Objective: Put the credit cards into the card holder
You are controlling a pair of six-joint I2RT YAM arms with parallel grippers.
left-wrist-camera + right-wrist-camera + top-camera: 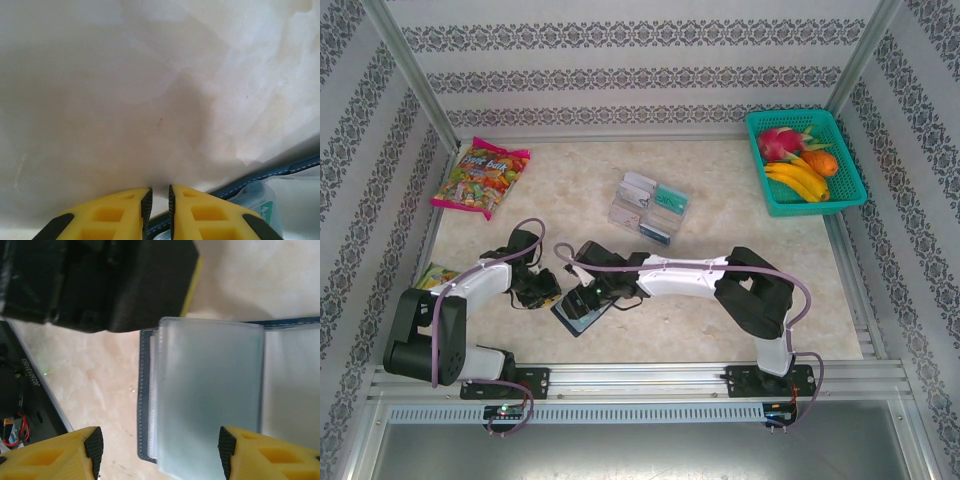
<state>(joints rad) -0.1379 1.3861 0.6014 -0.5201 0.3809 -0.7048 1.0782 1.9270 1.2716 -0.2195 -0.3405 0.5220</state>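
– Navy card holder (582, 314): where, and how does it lie?
– Near edge of the desk (740, 200), opened flat, long axis slanting near-left to far-right. Probably light and floppy, with slick clear sleeves; best held by the stitched rim.
– Pincers?
– Left pincer (159, 210) appears pinched on that rim. Right pincer (160, 452) spread wide over the sleeves, empty.
– Credit cards (670, 197)?
– Thin, stiff, likely slippery. In the clear tray (612, 215), well apart. Take by the edges.

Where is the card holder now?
Top view: the card holder lies open near the front edge of the table, left of centre, under the right gripper, the left gripper at its left edge.
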